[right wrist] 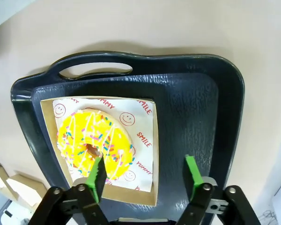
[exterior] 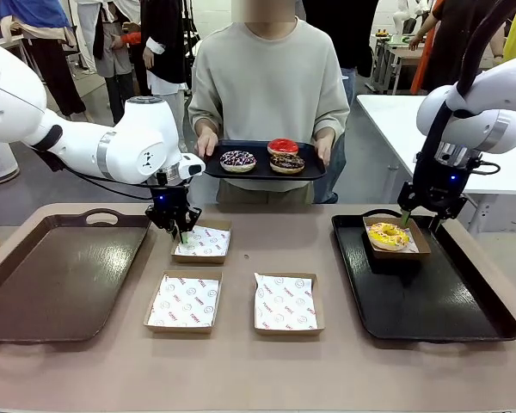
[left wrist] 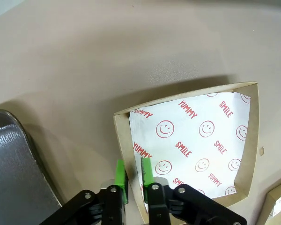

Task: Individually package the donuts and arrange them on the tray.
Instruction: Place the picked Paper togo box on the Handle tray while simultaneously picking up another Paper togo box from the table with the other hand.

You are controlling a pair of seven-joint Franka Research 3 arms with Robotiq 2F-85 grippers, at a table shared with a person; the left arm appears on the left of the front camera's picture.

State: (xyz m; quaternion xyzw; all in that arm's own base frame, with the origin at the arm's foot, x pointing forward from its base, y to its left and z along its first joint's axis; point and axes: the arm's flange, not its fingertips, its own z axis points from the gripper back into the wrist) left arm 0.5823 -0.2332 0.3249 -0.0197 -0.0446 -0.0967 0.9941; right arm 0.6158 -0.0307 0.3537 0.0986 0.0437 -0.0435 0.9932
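Pinching the wall of the paper box [left wrist: 196, 140], the left claw [left wrist: 133, 176] sat clamped (thin card could buckle when lifted); right claw [right wrist: 144, 161] gaped above the yellow donut [right wrist: 94, 143].

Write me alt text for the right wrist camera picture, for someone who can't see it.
A yellow iced ring donut with coloured sprinkles sits in a shallow brown cardboard box lined with smiley-printed white paper, on a dark plastic tray. The robot's right hand hangs open above it, green-padded fingers spread wide.
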